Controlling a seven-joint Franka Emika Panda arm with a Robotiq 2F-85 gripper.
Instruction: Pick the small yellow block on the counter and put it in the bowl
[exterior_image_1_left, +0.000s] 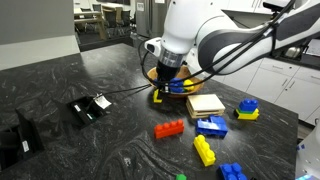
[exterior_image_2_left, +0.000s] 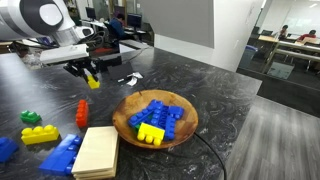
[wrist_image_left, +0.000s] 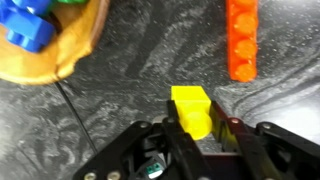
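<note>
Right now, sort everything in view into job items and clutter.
Job: small yellow block, gripped in the claw; bowl; counter.

Lying about: red brick; flat wooden block; long yellow brick; yellow piece topped with blue.

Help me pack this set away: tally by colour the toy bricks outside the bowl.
Red brick: 1
Blue bricks: 2
Long yellow brick, small yellow block: 2
Yellow-and-blue piece: 1
Green brick: 1
Total: 7
</note>
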